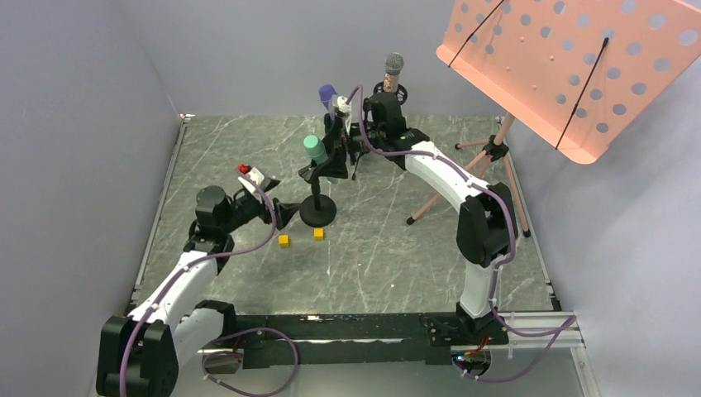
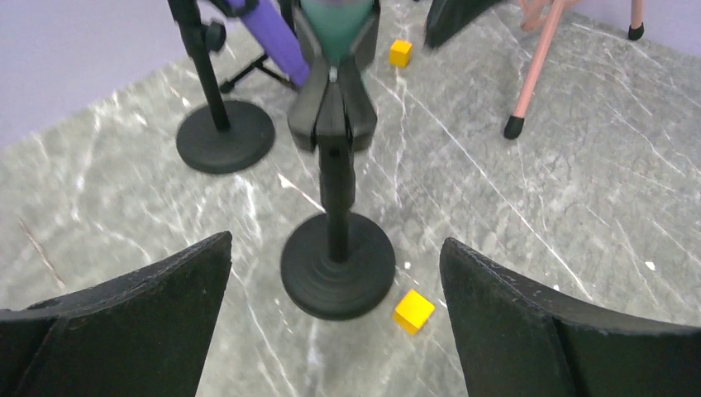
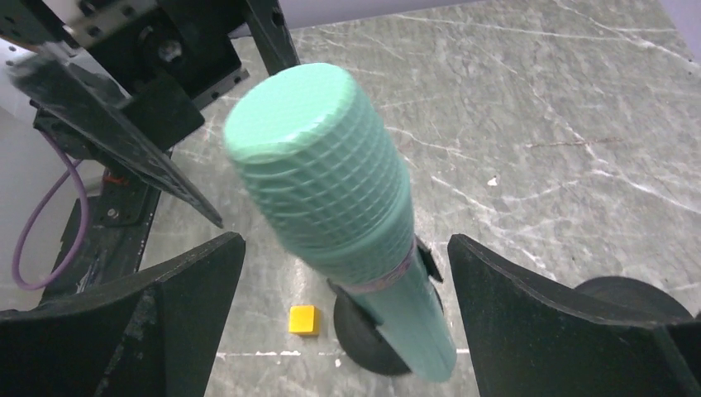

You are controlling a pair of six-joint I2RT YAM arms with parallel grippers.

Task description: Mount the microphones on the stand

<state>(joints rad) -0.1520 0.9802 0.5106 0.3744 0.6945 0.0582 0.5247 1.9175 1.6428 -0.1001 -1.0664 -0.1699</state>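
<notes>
The teal-green microphone point(image 1: 314, 149) sits tilted in the clip of the front black stand point(image 1: 318, 211). It fills the right wrist view point(image 3: 331, 198). My right gripper point(image 1: 340, 142) is open, its fingers either side of the teal microphone's body point(image 3: 345, 244) without touching it. My left gripper point(image 1: 285, 213) is open and empty, raised well above the stand's round base point(image 2: 337, 265), facing its post point(image 2: 335, 242). The purple microphone point(image 1: 327, 93) leans behind it point(image 2: 277, 41). The pinkish-copper microphone with a silver mesh head point(image 1: 393, 73) stands upright at the back.
Two small yellow cubes point(image 1: 283, 241) point(image 1: 318, 234) lie by the front base. A second stand base point(image 2: 225, 136) is behind it. A pink perforated music stand point(image 1: 570, 66) on tripod legs point(image 1: 463, 178) fills the right back. Grey walls enclose the table.
</notes>
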